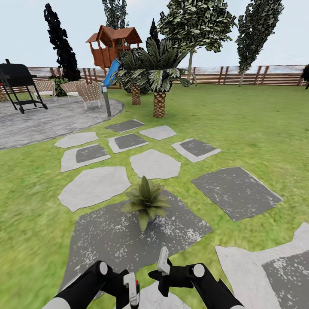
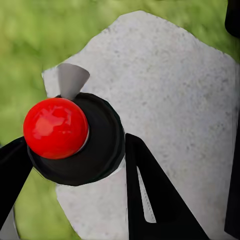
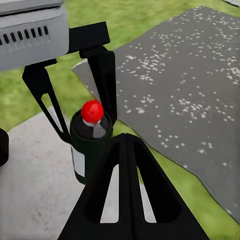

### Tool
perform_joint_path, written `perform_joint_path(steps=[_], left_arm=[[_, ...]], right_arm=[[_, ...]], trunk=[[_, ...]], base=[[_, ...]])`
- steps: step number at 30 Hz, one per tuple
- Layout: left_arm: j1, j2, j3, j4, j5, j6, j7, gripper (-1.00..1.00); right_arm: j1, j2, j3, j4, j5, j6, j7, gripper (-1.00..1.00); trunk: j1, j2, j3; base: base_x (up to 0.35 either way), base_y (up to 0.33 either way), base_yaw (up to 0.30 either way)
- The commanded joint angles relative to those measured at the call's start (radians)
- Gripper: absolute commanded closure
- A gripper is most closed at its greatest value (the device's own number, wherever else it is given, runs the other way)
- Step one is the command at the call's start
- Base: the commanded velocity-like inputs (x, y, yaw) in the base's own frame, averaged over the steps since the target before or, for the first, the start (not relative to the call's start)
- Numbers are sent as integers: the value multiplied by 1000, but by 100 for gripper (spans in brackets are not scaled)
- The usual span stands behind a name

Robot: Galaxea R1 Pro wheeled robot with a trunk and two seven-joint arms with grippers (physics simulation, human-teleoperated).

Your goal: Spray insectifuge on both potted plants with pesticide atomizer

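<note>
Left gripper (image 1: 131,288): at 6 o'clock in the head view, its two black fingers (image 2: 150,200) closed on either side of the pesticide atomizer (image 2: 75,137); the right wrist view shows the same grip (image 3: 80,107).
Pesticide atomizer: dark round bottle with a glossy red ball top, held upright over a pale grey stepping stone (image 2: 170,100); in the head view just a red speck shows at the left gripper (image 1: 137,282).
Right gripper (image 1: 162,274): just right of the left one, near the atomizer but apart from it; whether its fingers are apart or together, I cannot tell.
Potted plant (image 1: 146,201): rosette of pointed green leaves at 12 o'clock from the grippers, on a dark speckled stepping stone (image 1: 107,240).
Lawn (image 1: 257,128): green grass, more grey stones (image 1: 154,164) leading toward 11 o'clock.
Patio (image 1: 43,122): round grey paving at 10 o'clock, with a black grill (image 1: 19,81) and wicker chairs (image 1: 88,92).
Palms (image 1: 159,81): at 12 o'clock, a wooden playhouse (image 1: 112,45) behind.
Fence (image 1: 257,75): brown slats along the far edge.
</note>
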Motion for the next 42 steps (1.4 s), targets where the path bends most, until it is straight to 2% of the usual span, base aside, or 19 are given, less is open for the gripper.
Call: perform_joint_path(steps=[1,2,3,4,6,14,33,38,42], left_arm=[[-3,0,1,-3,3,3,-11,100],[-6,-1,2,-4,4,2,-12,100],[-21,-3,2,-4,27,1,-13,100],[-26,-8,2,-4,36,1,-13,100],[-29,-10,3,-5,38,1,-13,100],[-35,-25,3,-4,40,-1,-13,100],[-34,-24,-7,-2,38,-36,-44,100],[-34,-25,-5,-2,38,-66,-93,100],[-34,-26,-4,-2,38,-72,-96,100]], right_arm=[[0,0,-2,0,10,-6,0,100],[0,0,-2,0,10,-6,0,100],[0,0,-2,0,10,-6,0,100],[0,0,-2,0,10,-6,0,100],[0,0,-2,0,10,-6,0,100],[0,0,-2,1,10,-6,0,100],[0,0,-2,1,10,-6,0,100],[0,0,-2,1,10,-6,-1,100],[0,0,-2,1,11,-6,-1,100]], trunk=[[0,0,-1],[0,0,-1],[0,0,-1],[0,0,-1],[0,0,-1],[0,0,-1],[0,0,-1],[0,0,-1],[0,0,-1]], base=[[0,0,0],[0,0,0],[0,0,0],[0,0,0],[0,0,0],[0,0,0],[0,0,0],[0,0,0],[0,0,0]])
